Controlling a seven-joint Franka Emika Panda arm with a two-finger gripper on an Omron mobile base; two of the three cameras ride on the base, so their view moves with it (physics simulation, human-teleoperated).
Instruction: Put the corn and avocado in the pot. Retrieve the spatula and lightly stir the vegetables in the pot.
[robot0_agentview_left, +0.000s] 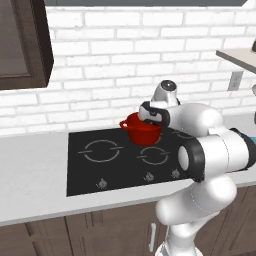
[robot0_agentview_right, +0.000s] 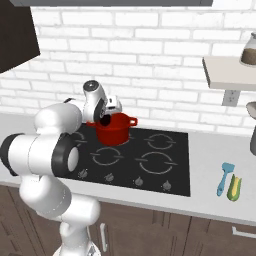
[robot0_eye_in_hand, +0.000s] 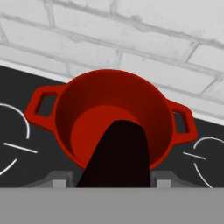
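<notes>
The glossy red pot (robot0_agentview_left: 143, 133) (robot0_agentview_right: 115, 132) (robot0_eye_in_hand: 109, 94) stands on the back of the black cooktop (robot0_agentview_left: 100, 165), its inside bare. My gripper (robot0_agentview_left: 151, 116) (robot0_agentview_right: 107, 116) hangs just above the pot's near rim and is shut on the avocado (robot0_eye_in_hand: 117, 157), a dark lump that juts out over the pot's mouth in the hand view. The corn (robot0_agentview_right: 234, 187), a pale yellow-green ear, lies on the counter to the right of the cooktop. The blue spatula (robot0_agentview_right: 224, 178) lies right beside the corn, on its left.
The cooktop (robot0_agentview_right: 150, 160) has several burner rings and a row of knobs along its front edge. A white brick wall rises close behind the pot. A shelf (robot0_agentview_right: 230, 72) with a jar juts out at the right, and a dark cabinet (robot0_agentview_left: 22, 45) hangs at the upper left.
</notes>
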